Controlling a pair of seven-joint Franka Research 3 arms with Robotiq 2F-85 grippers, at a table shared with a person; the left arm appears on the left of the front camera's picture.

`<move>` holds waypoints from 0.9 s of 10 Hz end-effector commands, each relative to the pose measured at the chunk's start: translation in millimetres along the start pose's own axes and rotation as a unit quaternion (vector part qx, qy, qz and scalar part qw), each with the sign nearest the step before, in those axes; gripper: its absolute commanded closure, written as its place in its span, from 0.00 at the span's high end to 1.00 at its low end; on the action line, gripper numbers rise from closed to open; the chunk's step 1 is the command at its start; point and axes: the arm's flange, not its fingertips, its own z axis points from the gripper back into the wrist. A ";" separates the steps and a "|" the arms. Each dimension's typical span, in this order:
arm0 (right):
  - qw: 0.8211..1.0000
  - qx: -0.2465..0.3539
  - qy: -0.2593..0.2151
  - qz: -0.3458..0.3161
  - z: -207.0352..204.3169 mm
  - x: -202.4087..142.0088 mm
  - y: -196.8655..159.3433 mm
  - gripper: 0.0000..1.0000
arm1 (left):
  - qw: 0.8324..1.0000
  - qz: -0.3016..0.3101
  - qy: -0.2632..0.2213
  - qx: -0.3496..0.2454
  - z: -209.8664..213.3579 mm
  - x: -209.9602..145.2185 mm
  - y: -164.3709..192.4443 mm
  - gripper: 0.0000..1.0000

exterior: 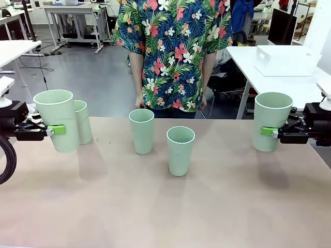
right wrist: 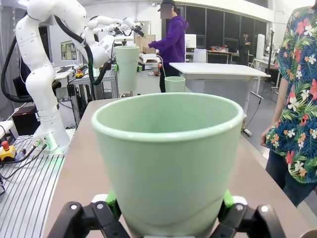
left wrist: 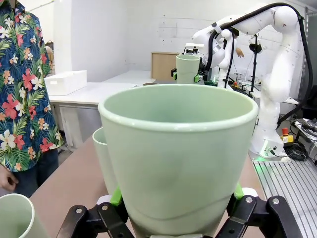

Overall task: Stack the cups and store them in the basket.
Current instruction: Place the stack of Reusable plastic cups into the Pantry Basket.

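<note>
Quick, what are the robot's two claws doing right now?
Left gripper: closed, holding the leftmost cup.
Right gripper: closed, holding the rightmost cup.

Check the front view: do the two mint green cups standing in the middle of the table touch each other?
No, the farther cup and the nearer cup stand apart, with bare table between them.

Person in floral shirt stands at middle of tabletop far edge. Behind: grey floor, white side table off far-right corner, dark screen beyond it, another white table far left. Right wrist view: person in purple hoodie at distant bench.
</note>
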 end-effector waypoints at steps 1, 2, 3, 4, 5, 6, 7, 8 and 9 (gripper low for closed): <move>1.000 0.000 0.000 0.002 -0.2 2.0 0.2 0.85 | 1.000 -0.002 -0.003 0.000 0.7 1.9 -0.2 0.87; 1.000 0.000 0.000 0.002 -0.2 2.0 0.2 0.85 | 1.000 -0.002 -0.003 0.000 0.7 1.9 -0.2 0.87; 1.000 0.000 0.000 0.002 -0.2 2.0 0.2 0.85 | 1.000 -0.002 -0.003 0.000 0.7 1.9 -0.2 0.87; 1.000 0.000 0.000 0.002 -0.2 2.0 0.2 0.85 | 1.000 -0.002 -0.003 0.000 0.7 1.9 -0.2 0.87; 1.000 0.000 0.000 0.002 -0.2 2.0 0.2 0.85 | 1.000 -0.002 -0.003 0.000 0.7 1.9 -0.2 0.87; 1.000 0.000 0.000 0.002 -0.2 2.0 0.2 0.85 | 1.000 -0.002 -0.003 0.000 0.7 1.9 -0.2 0.87; 1.000 0.000 0.000 0.002 -0.2 2.0 0.2 0.85 | 1.000 -0.002 -0.003 0.000 0.7 1.9 -0.2 0.87; 1.000 0.000 0.000 0.002 -0.2 2.0 0.2 0.85 | 1.000 -0.002 -0.003 0.000 0.7 1.9 -0.2 0.87; 1.000 0.000 0.000 0.002 -0.2 2.0 0.2 0.85 | 1.000 -0.002 -0.003 0.000 0.7 1.9 -0.2 0.87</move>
